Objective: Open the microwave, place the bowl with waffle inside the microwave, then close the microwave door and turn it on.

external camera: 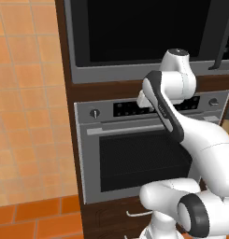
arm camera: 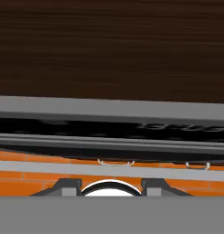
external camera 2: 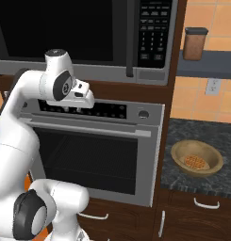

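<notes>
We see the microwave [external camera 2: 84, 37] built into dark wood cabinetry above the steel oven [external camera 2: 95, 150]; the microwave door [external camera 2: 55, 30] is shut, its black glass flush in the grey frame, and its long dark vertical bar handle [external camera 2: 130, 40] stands just left of the black keypad panel [external camera 2: 154, 30]; in the left base view the same door [external camera: 144, 32] fills the top, with the handle [external camera: 222, 42] at the right edge.

Our hand [external camera 2: 86, 96] sits in front of the oven's control strip, just below the wood band between the two appliances; in the left base view the hand [external camera: 145, 100] is mostly hidden behind the forearm; we cannot tell whether its fingers are spread or together, since the hand view shows only the bases of the fingertips [arm camera: 67, 186] at its bottom edge.

The bowl with waffle [external camera 2: 197, 158] rests on the dark speckled tabletop [external camera 2: 183, 181] to the right of the oven, near the tabletop's front edge and well apart from the hand; the orange-brown waffle lies in its middle; a brown canister [external camera 2: 194, 43] with a dark lid stands on a shelf above it.
</notes>
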Available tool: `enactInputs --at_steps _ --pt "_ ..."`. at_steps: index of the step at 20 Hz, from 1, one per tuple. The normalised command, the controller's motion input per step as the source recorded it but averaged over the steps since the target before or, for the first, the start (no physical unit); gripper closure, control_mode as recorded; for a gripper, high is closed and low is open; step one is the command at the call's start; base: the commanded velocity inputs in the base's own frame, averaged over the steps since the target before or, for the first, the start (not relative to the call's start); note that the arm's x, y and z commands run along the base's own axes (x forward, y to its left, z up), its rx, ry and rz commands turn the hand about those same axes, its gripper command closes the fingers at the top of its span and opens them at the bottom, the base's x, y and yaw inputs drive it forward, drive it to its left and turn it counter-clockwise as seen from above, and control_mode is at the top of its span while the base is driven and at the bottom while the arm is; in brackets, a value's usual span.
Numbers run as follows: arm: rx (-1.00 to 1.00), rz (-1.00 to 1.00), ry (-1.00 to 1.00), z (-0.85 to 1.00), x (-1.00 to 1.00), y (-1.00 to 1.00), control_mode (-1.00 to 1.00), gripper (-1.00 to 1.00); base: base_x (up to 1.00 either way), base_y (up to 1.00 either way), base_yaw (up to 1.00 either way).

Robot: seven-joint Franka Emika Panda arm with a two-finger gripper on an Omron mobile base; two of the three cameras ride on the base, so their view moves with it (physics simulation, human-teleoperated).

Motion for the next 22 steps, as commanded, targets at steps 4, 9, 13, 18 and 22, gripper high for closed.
enactInputs --at_steps 4,9,13,18,22 --pt "0.0 0.0 0.0 -0.1 -0.19 0.0 -1.0 -1.0 0.0 0.0 0.0" --pt "0.0 0.0 -0.03 -0.26 -0.5 0.0 -1.0 -1.0 0.0 0.0 0.0" --pt "0.0 0.0 -0.07 -0.34 -0.52 0.0 -1.0 -1.0 0.0 0.0 0.0" --pt "0.0 0.0 -0.06 -0.25 -0.41 0.0 -1.0 -1.0 0.0 0.0 0.0" --pt "0.0 0.0 -0.05 -0.09 -0.31 -0.01 -1.0 -1.0 0.0 0.0 0.0"
